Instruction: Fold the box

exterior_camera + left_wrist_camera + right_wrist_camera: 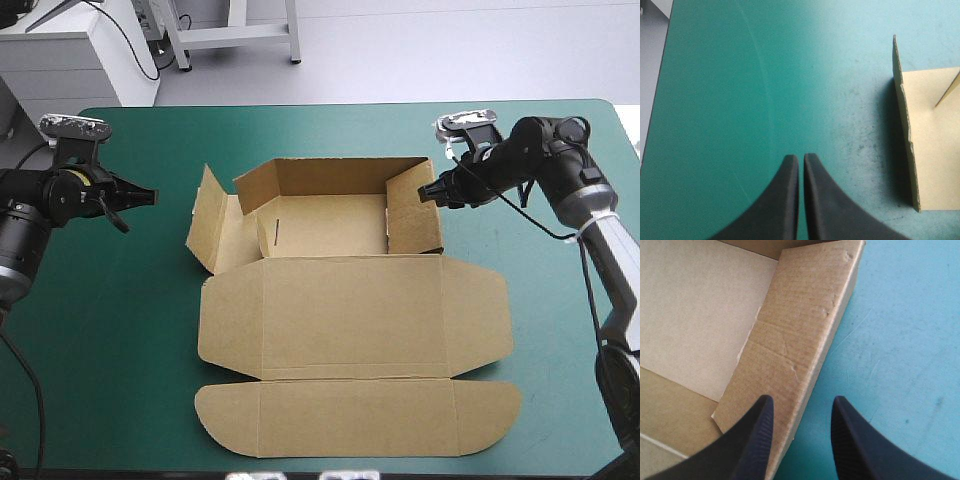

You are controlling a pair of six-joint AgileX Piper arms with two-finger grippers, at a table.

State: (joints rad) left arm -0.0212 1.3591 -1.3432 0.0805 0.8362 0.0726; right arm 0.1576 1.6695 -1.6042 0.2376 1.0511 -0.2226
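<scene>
The box (350, 300), a cut sheet of brown corrugated board, lay in the middle of the table's teal-green cover (120, 350), partly formed. On its far half the back wall (330, 175) and the right wall (415, 215) stood raised around a shallow tray. The left side flap (207, 225) leaned outward, away from the tray. The broad lid panel (350, 315) lay flat toward the near edge. Beyond it lay a front strip with rounded ends (355, 415), also flat.

The left gripper (143, 196) hung over bare cover to the left of the box, clear of the board. In its wrist view its two black fingers were pressed together with only a thin slit between them (801, 157), holding nothing. The left side flap (903, 115) showed edge-on off to one side, apart from the fingertips.

The right gripper (430, 192) was at the outer side of the right wall, near that wall's middle. In its wrist view the black fingers stood apart (802, 402). One lay over the right wall (795, 330), the other over the teal-green cover (905, 340) outside the box. Whether either finger touched the board could not be told.
</scene>
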